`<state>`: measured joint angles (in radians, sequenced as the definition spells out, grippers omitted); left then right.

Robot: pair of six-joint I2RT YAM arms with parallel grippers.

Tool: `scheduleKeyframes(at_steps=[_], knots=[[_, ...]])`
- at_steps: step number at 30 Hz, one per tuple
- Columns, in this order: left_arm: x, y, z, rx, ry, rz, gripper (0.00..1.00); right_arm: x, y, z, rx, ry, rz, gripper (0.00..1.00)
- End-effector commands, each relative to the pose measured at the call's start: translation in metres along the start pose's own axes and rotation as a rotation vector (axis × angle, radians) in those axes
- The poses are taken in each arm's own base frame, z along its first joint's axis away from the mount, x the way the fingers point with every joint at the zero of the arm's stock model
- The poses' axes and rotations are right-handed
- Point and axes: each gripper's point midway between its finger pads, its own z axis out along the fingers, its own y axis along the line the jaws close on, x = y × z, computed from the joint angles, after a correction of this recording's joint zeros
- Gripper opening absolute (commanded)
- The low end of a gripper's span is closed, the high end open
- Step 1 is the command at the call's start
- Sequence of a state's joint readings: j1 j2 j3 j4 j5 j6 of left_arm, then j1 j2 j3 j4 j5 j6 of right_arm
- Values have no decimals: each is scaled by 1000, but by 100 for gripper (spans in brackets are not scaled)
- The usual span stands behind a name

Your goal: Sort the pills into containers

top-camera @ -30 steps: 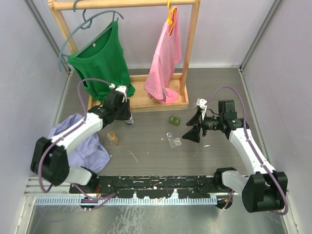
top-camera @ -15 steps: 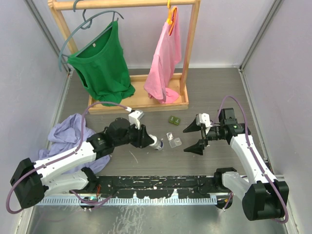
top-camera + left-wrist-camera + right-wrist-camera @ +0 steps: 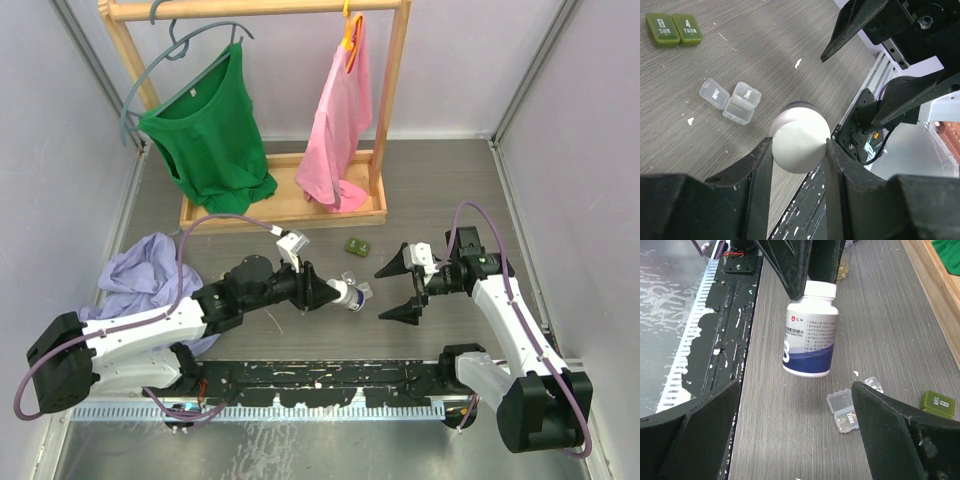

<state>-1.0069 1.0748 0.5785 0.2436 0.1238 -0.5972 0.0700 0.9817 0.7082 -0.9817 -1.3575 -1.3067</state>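
the left gripper [image 3: 800, 150] is pinching a white pill bottle [image 3: 810, 340] by its white screw cap, one finger on each side. the bottle has a white label with small print and a dark blue band across its lower part. its base points toward the right gripper [image 3: 381, 294], whose fingers are spread wide with nothing between them, near the bottle but apart from it.

the clear pill box [image 3: 730, 97] lies on the grey wood-grain table [image 3: 440, 200], just beside the bottle's base and between the two grippers. it is colourless, with two square compartments side by side. both hinged lids look flipped open and carry small print, one reading "tues". no pills can be made out inside it.

the dark green pill box [image 3: 674, 30] lies farther back on the table, apart from the clear one, on the side toward the wooden clothes rack [image 3: 390, 90]. it has two joined square compartments, both lids down, with white lettering on top, one reading "sun".
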Motion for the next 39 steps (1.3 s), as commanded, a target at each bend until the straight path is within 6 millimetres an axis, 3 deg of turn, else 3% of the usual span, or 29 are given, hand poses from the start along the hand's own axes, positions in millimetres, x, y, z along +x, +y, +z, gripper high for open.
scheduleKeyframes(at_steps=[1,12,26,39], knots=[[-24,-22,7,65,-109,-2,0,-15,2,0,-13,-36,-68,100],[-25,-33,2,71,-192,-7,0,-13,5,2,-41,3,-55,100],[-35,-37,11,47,-234,-29,0,-6,-9,1,8,84,-40,98],[-39,-52,26,81,-243,-75,0,3,-15,14,16,100,-12,94]])
